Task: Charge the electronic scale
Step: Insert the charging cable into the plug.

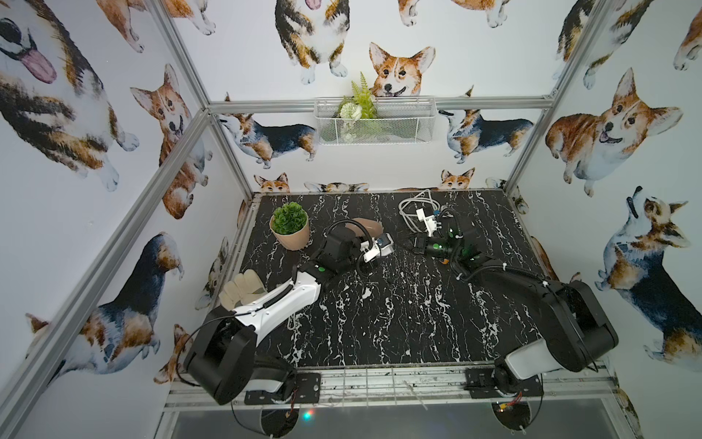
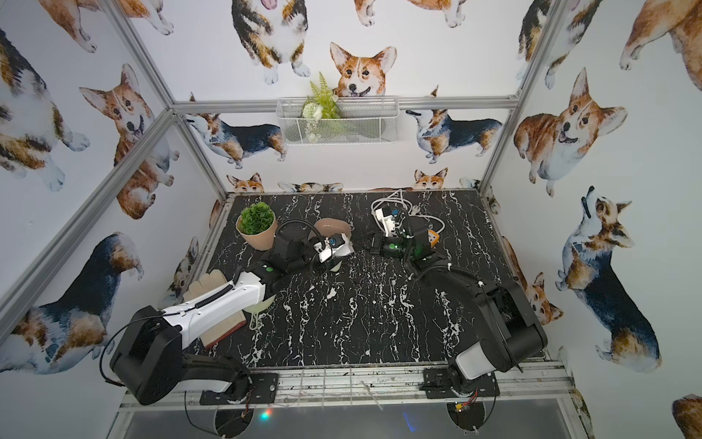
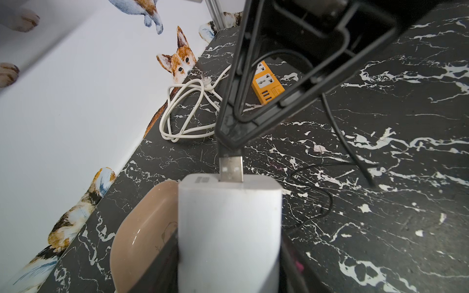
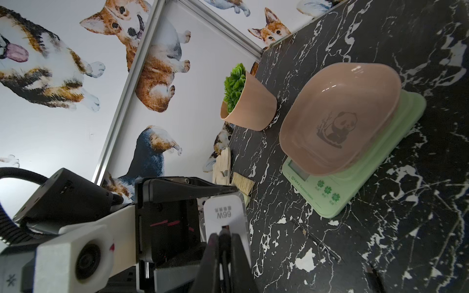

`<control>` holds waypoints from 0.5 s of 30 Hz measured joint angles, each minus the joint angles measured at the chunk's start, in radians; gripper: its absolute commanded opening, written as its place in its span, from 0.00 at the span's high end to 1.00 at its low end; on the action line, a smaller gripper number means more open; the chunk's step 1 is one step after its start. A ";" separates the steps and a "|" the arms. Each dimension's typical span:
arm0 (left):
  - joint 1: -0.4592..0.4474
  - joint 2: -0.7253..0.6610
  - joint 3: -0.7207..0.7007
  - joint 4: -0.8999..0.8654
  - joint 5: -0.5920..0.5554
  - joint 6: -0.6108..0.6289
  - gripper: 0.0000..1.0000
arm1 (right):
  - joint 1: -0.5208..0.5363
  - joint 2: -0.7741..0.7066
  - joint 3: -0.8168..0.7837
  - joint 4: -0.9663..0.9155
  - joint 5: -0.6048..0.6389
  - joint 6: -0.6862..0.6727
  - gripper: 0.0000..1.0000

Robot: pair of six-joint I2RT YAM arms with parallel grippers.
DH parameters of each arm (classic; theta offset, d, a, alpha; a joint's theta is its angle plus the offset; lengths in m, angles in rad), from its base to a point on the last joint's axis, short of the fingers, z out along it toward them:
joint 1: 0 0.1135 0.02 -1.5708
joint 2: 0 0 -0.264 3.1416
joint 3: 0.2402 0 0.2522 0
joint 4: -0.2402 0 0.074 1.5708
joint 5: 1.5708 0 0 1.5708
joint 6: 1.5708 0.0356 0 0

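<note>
left wrist view: the right fingers (image 3: 227, 132) were clamped on a usb plug (image 3: 231, 168), its tip at the mouth of a port in the white adapter (image 3: 229, 228), which the left fingers (image 4: 203, 189) gripped. near them on the bench (image 4: 380, 253) stood the electronic scale (image 4: 355, 182). it was probably light, stiff plastic that would slide, so better held by its green base than by the likely loose tray (image 4: 342, 101), which was empty. the pot (image 4: 253, 111) held a green plant.
</note>
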 measured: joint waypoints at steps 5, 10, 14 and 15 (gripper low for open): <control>0.000 0.019 0.020 -0.006 -0.005 -0.019 0.79 | 0.006 -0.010 -0.006 -0.002 0.042 -0.002 1.00; 0.000 0.026 0.026 -0.014 -0.009 -0.041 0.79 | 0.012 -0.017 -0.016 -0.001 0.067 -0.005 1.00; -0.005 0.037 0.031 -0.016 -0.012 -0.050 0.81 | 0.021 -0.019 -0.016 -0.002 0.092 -0.008 1.00; -0.006 0.040 0.032 -0.018 -0.016 -0.054 0.81 | 0.024 -0.020 -0.016 -0.004 0.101 -0.014 1.00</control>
